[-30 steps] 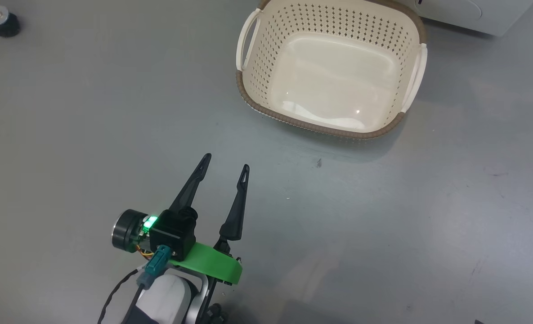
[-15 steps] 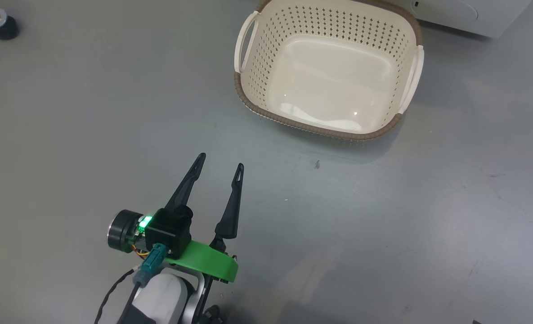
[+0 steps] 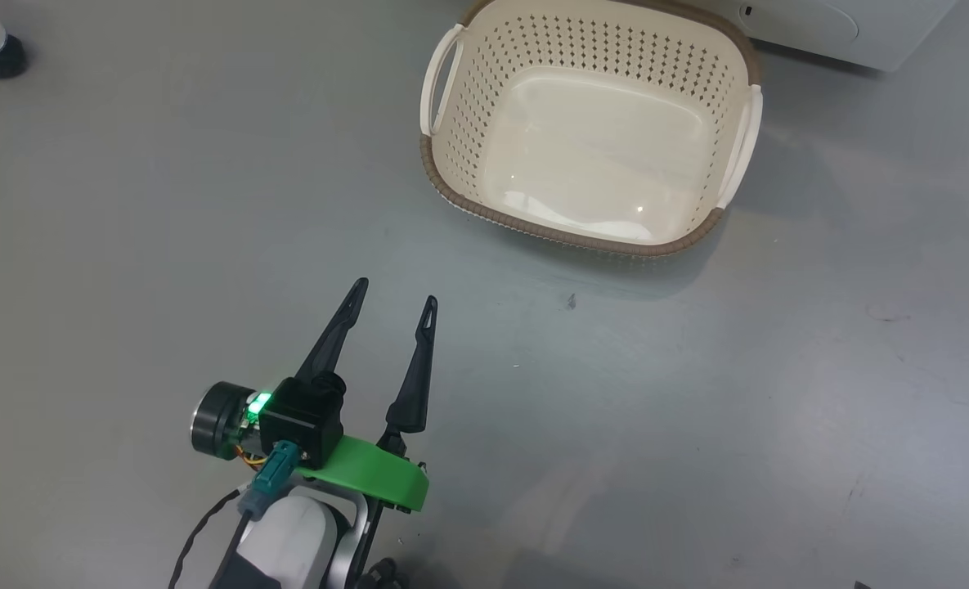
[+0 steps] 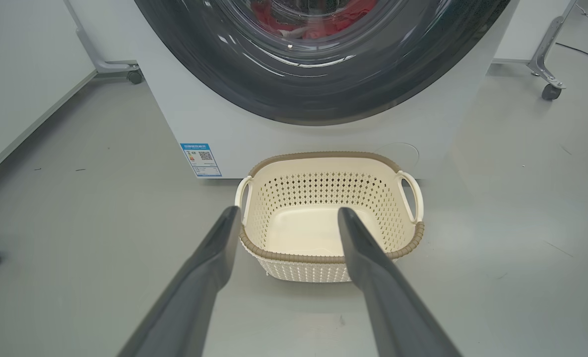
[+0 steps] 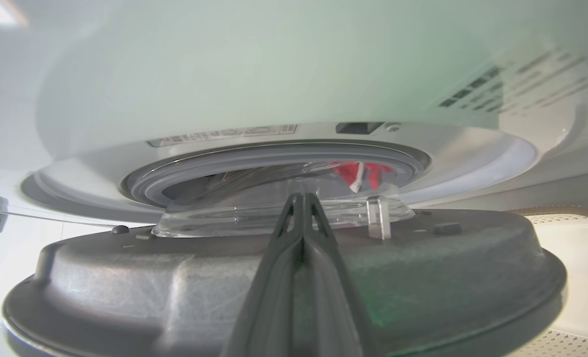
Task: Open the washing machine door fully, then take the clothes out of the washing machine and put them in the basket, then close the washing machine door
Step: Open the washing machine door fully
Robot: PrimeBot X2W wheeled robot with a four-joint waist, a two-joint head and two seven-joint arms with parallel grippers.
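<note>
Head: left tool (image 3: pixel 394 291) released, empty, over floor (image 3: pixel 124 204). Basket (image 3: pixel 566 239) empty, on floor near machine (image 3: pixel 819 33).
Left wrist: basket just before machine. Clothes (image 4: pixel 318 32) red, behind door (image 4: pixel 323 99) glass.
Right wrist: right tool (image 5: pixel 299 196) clenched, empty, before door's grey inner face. Door ajar. Clothes inside machine.

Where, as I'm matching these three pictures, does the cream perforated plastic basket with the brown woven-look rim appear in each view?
Head view: the cream perforated basket is at top centre, empty.
Left wrist view: the basket sits just below centre.
Right wrist view: a sliver of the basket shows at the right edge.
Shared landmark: the big white front-loading washing machine, beside the basket in all three.
</note>
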